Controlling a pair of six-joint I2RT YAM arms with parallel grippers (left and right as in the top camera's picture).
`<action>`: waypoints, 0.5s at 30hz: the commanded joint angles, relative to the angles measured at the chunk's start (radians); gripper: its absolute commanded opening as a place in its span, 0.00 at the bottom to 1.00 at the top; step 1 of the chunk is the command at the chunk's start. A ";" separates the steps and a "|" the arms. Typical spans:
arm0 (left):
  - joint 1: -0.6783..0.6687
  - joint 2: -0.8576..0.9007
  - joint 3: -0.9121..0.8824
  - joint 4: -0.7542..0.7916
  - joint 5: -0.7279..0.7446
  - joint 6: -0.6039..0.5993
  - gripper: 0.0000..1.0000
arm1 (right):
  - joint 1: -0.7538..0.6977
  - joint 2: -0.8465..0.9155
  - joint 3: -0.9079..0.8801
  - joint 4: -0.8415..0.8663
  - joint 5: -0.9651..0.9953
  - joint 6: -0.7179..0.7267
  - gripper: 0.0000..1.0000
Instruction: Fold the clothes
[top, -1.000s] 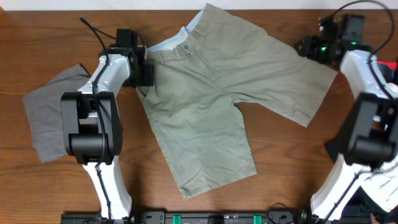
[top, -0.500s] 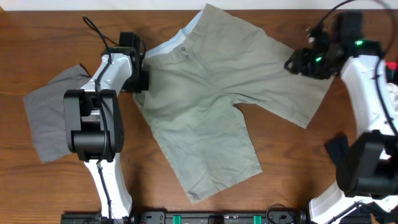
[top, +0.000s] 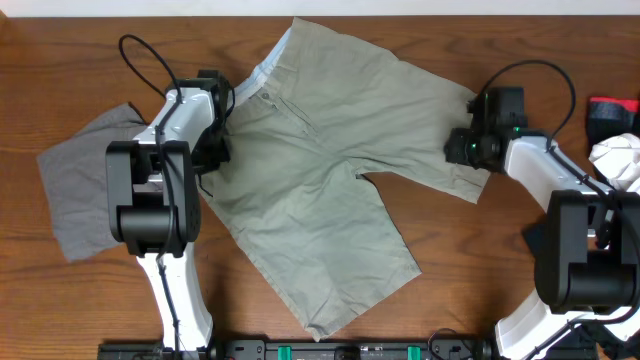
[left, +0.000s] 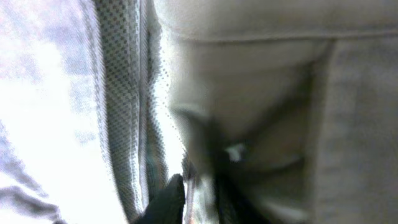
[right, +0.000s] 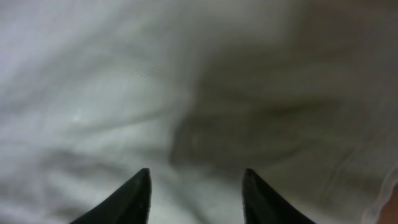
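The large khaki shorts (top: 320, 170) lie spread flat across the middle of the table, with the pale blue waistband lining (top: 268, 62) at the top left. My left gripper (top: 214, 150) is at the waistband's left end. In the left wrist view the khaki cloth (left: 249, 93) fills the right part of the frame, with pale lining at the left, and the left gripper (left: 193, 190) is shut on a fold of it. My right gripper (top: 468, 148) hovers over the right leg's hem. In its wrist view the right gripper (right: 196, 177) is open, both fingers apart over the cloth (right: 124, 93). The darker grey shorts (top: 80, 190) lie at far left.
A red and black item (top: 612, 110) and a crumpled white cloth (top: 620, 158) sit at the table's right edge. A dark piece (top: 540, 240) lies beside the right arm's base. Bare wood shows in front of the khaki shorts.
The khaki shorts have slid left and turned a little with my left gripper, which closed on the waistband. My right gripper came down from the far right corner onto the right leg hem.
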 joint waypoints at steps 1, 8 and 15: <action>0.007 0.043 -0.030 -0.022 0.042 -0.054 0.33 | -0.008 0.018 -0.064 0.100 0.048 0.031 0.31; 0.007 -0.009 -0.025 -0.013 0.067 -0.053 0.47 | -0.018 0.151 -0.082 0.200 0.155 0.136 0.12; 0.007 -0.167 -0.011 -0.001 0.071 -0.028 0.67 | -0.100 0.297 -0.040 0.298 0.169 0.142 0.11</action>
